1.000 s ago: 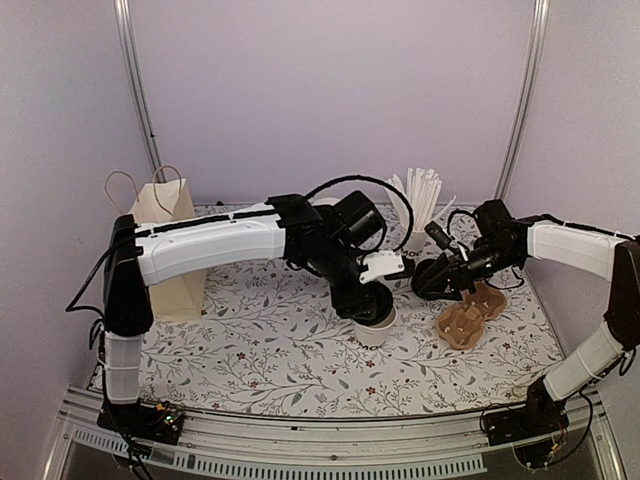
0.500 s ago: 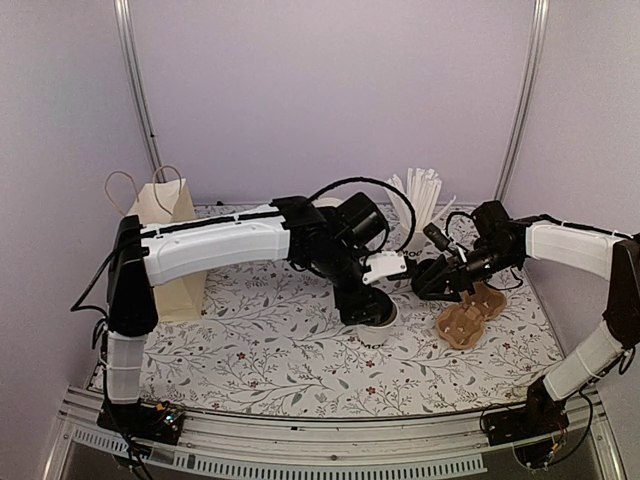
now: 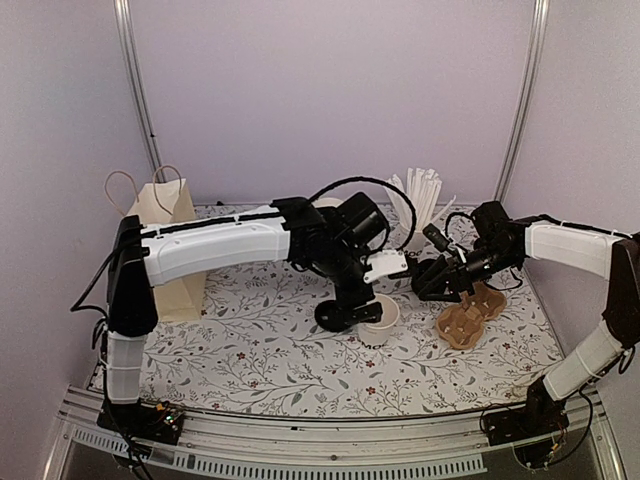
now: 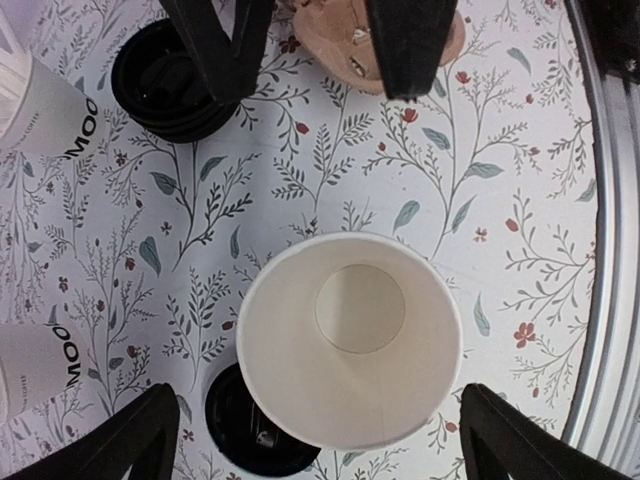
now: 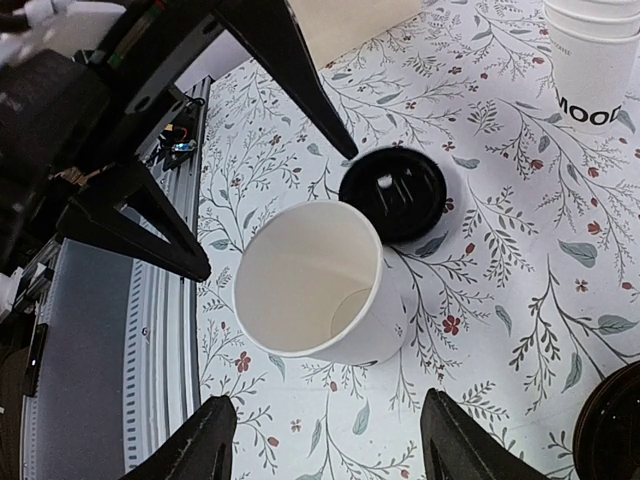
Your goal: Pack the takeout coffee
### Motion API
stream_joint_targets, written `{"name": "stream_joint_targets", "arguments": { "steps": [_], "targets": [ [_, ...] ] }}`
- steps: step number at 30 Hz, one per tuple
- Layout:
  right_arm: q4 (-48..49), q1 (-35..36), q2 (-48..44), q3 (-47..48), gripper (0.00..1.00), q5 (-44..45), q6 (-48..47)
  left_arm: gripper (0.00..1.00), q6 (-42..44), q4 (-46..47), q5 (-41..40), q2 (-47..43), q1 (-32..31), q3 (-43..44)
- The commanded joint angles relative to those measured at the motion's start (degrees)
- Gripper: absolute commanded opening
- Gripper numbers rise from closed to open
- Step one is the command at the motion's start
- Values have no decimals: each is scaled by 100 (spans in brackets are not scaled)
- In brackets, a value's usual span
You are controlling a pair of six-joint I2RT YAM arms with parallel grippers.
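Observation:
An open white paper cup [image 4: 350, 338] stands lidless on the floral mat, also in the top view [image 3: 382, 325] and right wrist view [image 5: 310, 285]. A black lid [image 4: 250, 440] lies flat on the mat touching its side, seen too from above [image 3: 333, 316] and from the right wrist [image 5: 393, 192]. My left gripper [image 4: 318, 400] is open and empty, straddling the cup from above [image 3: 360, 305]. My right gripper [image 5: 330, 415] is open and empty just right of the cup [image 3: 428, 283]. More MOO cups [image 4: 45, 105] stand behind; a second lid [image 4: 170, 80] lies by them.
A brown pulp cup carrier [image 3: 468, 315] lies at the right. A white cup of straws [image 3: 420, 205] stands at the back. The cream paper bag [image 3: 165, 230] stands at the far left. Stacked MOO cups [image 5: 592, 70] stand beyond the lid. The table's metal rail [image 4: 605, 250] runs close by.
The black lid that was under my left gripper on the cup now lies on the mat beside it. My left gripper has opened. The right gripper has stayed still.

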Motion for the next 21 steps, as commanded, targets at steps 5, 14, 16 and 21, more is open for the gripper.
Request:
{"name": "stream_joint_targets", "arguments": {
  "steps": [5,14,16,21],
  "targets": [
    [-74,50,96,-65,66,58,-69,100,-726,1409,-314,-1143,436,-1070],
    [-56,69,123,-58,65,67,-69,86,-2540,2598,186,-2062,1888,-2865],
    [-54,75,140,-49,64,90,-69,80,-2508,2741,653,-2072,1923,-3076],
    [-47,86,196,-22,63,136,-69,60,-2305,2319,693,-1537,1872,-2967]
  ]
}}
